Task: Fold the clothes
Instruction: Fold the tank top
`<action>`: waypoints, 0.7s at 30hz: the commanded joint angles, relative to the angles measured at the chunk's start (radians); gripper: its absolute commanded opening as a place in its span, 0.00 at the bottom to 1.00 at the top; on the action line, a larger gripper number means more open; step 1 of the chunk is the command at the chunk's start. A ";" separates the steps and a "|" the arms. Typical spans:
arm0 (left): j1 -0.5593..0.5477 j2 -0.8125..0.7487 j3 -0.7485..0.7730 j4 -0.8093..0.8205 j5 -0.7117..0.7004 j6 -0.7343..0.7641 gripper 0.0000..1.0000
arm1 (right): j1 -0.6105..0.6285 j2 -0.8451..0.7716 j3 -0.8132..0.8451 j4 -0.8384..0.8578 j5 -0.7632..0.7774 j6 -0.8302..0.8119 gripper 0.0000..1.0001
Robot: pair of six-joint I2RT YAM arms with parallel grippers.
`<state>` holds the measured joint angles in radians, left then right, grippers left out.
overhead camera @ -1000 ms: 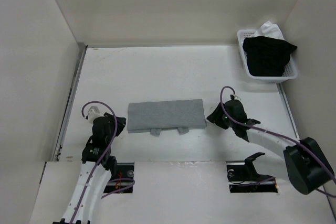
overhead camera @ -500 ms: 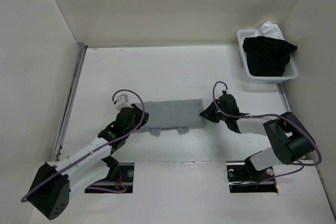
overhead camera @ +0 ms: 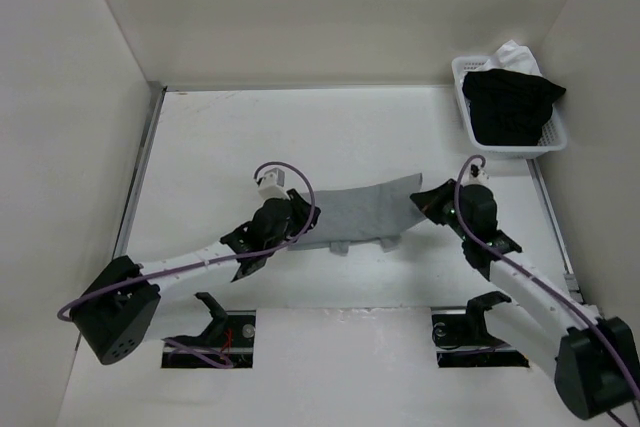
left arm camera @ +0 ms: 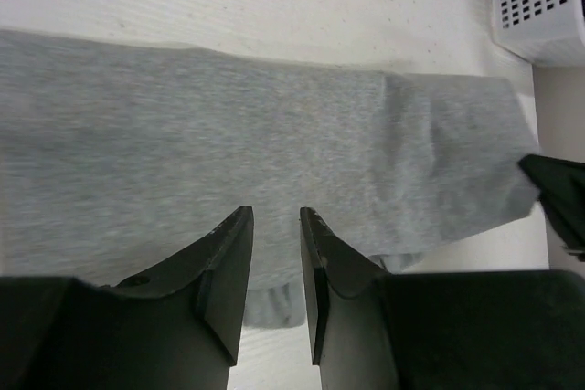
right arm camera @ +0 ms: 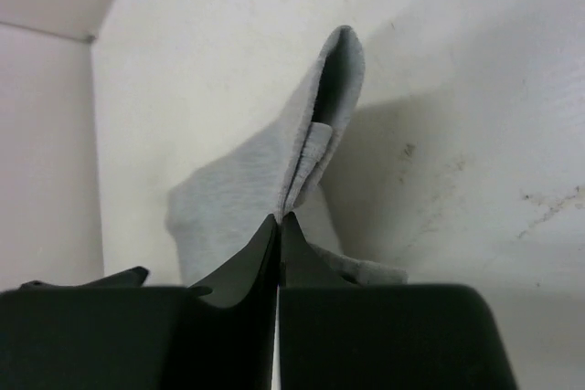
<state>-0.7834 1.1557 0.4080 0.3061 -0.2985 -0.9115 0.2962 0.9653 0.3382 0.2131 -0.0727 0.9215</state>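
The clothes [overhead camera: 360,209], a light grey sleeveless top folded into a flat band, lie mid-table. My right gripper [overhead camera: 432,203] is shut on the band's right end, which it holds raised off the table; in the right wrist view the pinched edge [right arm camera: 315,139] rises from the closed gripper [right arm camera: 279,216]. My left gripper [overhead camera: 290,217] is over the band's left part. Its jaws [left arm camera: 274,218] stand a little apart with the grey fabric [left arm camera: 228,143] lying under them and nothing between them. A strap end [left arm camera: 274,303] pokes out at the near edge.
A white basket [overhead camera: 466,117] sits at the back right corner, holding a black garment [overhead camera: 510,105] and a white cloth [overhead camera: 512,50]. Its corner [left arm camera: 535,6] shows in the left wrist view. White walls enclose the table on three sides.
The left arm swung right, from beside the band onto its left part. The right gripper shut on the right end and lifted it, so the band now slants up to the right.
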 commanded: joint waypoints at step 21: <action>0.261 -0.407 -0.086 -0.100 0.101 0.020 0.30 | 0.645 0.749 0.912 -0.439 0.315 -0.188 0.22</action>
<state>-0.5636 0.8028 0.3382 0.2451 -0.2352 -0.9039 0.8959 1.6489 1.1484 -0.2207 0.2382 0.7162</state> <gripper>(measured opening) 0.296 0.204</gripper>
